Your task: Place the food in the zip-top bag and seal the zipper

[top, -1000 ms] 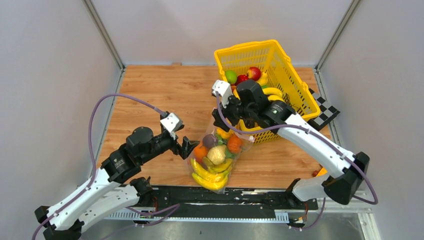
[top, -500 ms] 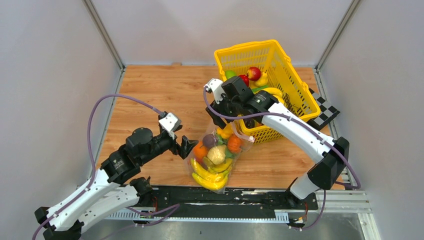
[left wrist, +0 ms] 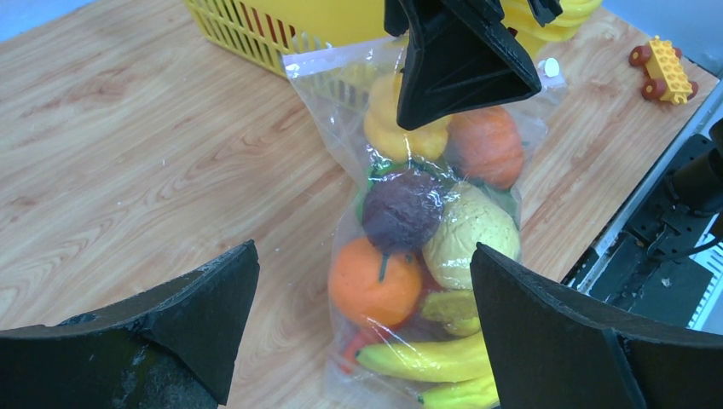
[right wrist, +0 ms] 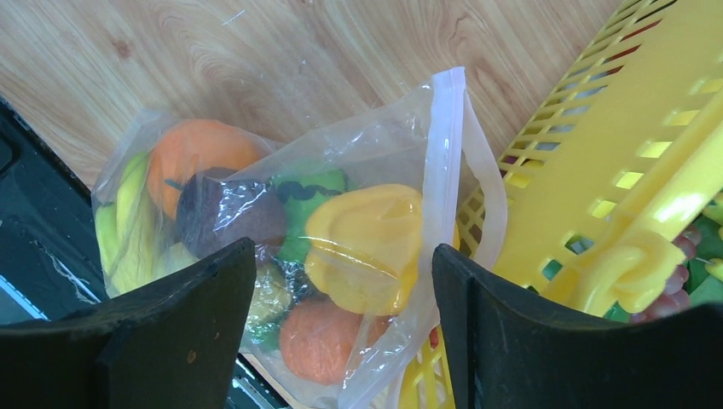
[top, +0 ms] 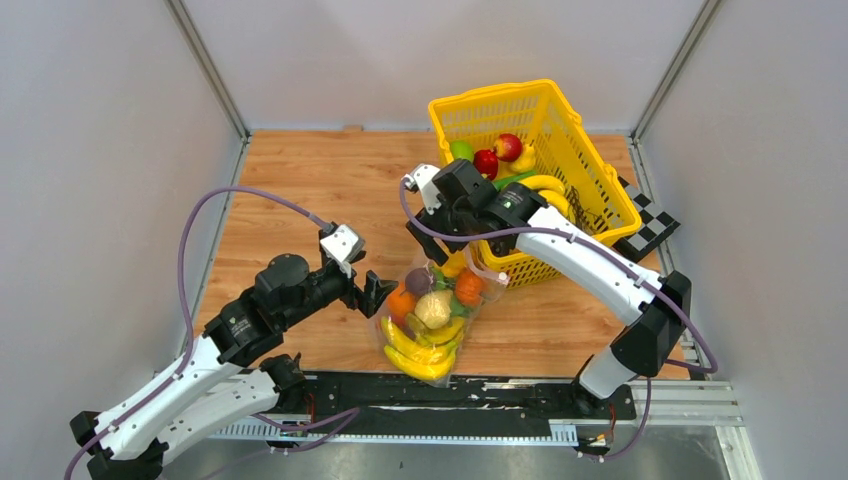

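Zip-top bag (left wrist: 328,89): we find it lying on the wooden table (top: 330,180) between the two arms, its mouth end against the near wall of the yellow basket (top: 478,120) and its closed end toward the arm bases
Zipper (right wrist: 443,145): a whitish strip along the mouth edge; we see its two lips parted, one bowing out toward the basket
Food in the bag: an orange (left wrist: 375,281), a purple piece (left wrist: 401,209), a pale lemon (left wrist: 469,234), a yellow piece (left wrist: 396,132), a second orange (left wrist: 488,146), a green piece (right wrist: 309,189), and bananas (left wrist: 426,362) at the closed end
Food in the basket: red apples (top: 508,147), a green fruit (top: 459,150) and a banana bunch (top: 543,183); the rest we cannot make out
Left gripper (left wrist: 362,256): jaws spread wide and empty, high over the table just beside the bag's left flank; it does not touch the plastic
Right gripper (right wrist: 341,256): fingers apart with nothing pinched, hovering above the mouth end of the bag, close to the basket wall
Other items: a yellow toy block with red wheels (left wrist: 663,70) on the table near its edge, beyond the bag in the left wrist view; a checkerboard card (top: 648,222) at the basket's right side
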You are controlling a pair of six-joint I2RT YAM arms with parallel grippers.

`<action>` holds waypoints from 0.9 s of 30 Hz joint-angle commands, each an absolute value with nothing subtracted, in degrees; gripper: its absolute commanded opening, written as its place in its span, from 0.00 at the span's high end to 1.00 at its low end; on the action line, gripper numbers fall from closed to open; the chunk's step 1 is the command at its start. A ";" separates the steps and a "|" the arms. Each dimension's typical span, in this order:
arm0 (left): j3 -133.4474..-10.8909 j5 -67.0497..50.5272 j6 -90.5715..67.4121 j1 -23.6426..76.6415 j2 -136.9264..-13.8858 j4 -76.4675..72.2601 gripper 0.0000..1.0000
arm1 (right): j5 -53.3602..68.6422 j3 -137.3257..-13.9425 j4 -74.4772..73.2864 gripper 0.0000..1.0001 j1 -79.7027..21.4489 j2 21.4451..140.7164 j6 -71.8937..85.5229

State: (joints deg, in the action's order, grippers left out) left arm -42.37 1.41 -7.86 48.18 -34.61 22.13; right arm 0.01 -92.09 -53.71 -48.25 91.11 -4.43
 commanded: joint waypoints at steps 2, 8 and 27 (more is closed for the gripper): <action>-42.35 1.73 -8.96 48.07 -34.56 22.03 0.00 | -0.93 -90.31 -57.56 0.29 -47.68 91.57 -2.17; -42.32 2.06 -9.13 48.02 -34.06 22.32 0.00 | 3.05 -89.58 -58.24 0.52 -47.76 91.85 -3.60; -42.46 5.34 -9.68 48.08 -37.05 19.94 0.00 | 15.27 -84.17 -51.41 1.00 -49.61 83.46 -4.12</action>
State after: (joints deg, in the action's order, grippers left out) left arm -42.35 3.66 -8.93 48.18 -35.11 22.44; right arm 8.21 -86.54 -54.92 -48.18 89.71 -4.75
